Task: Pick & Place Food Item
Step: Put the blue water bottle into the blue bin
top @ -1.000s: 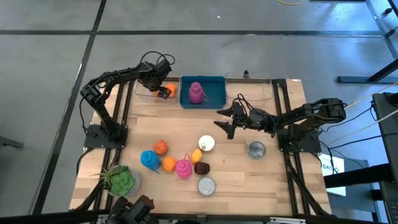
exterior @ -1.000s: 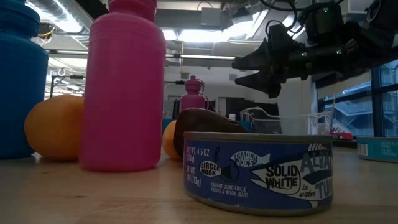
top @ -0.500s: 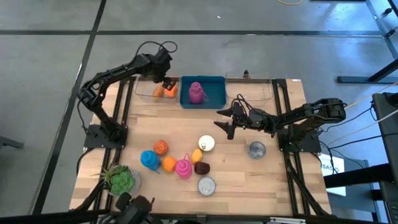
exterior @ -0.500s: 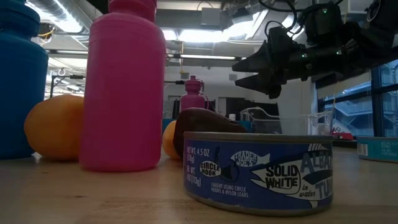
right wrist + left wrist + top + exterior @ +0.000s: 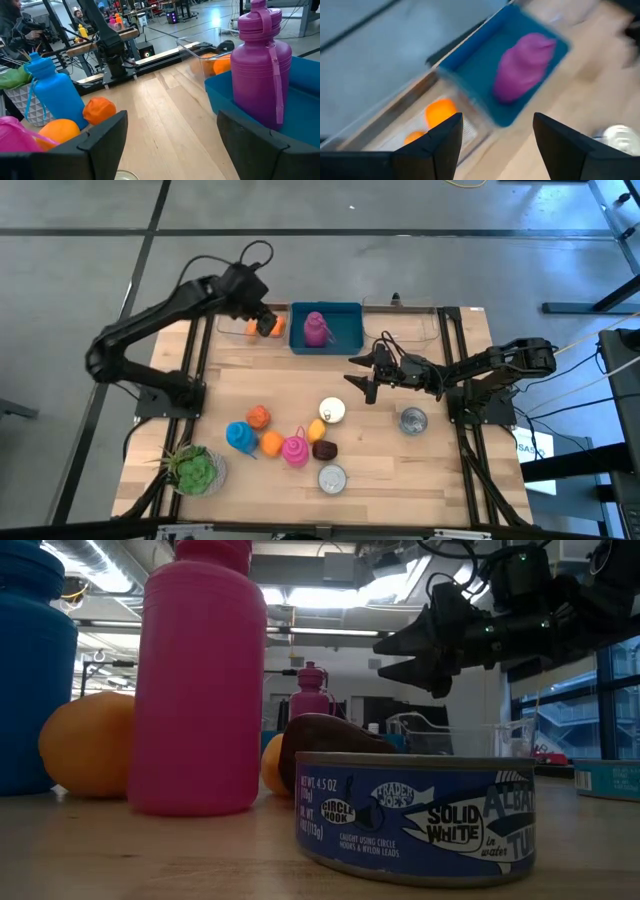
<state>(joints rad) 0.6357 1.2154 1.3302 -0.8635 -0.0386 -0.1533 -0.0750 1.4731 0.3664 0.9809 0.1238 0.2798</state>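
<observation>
Two oranges (image 5: pixel 261 326) lie in the clear bin (image 5: pixel 232 326) under the left tool (image 5: pixel 263 317), fingers apart, empty.

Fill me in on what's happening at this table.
The left pincer is over the clear bin at the table's far edge, empty, with two orange fruits lying in the bin below it. The right pincer hangs open and empty above the table's middle. More fruit, bottles and tuna cans sit near the front.
</observation>
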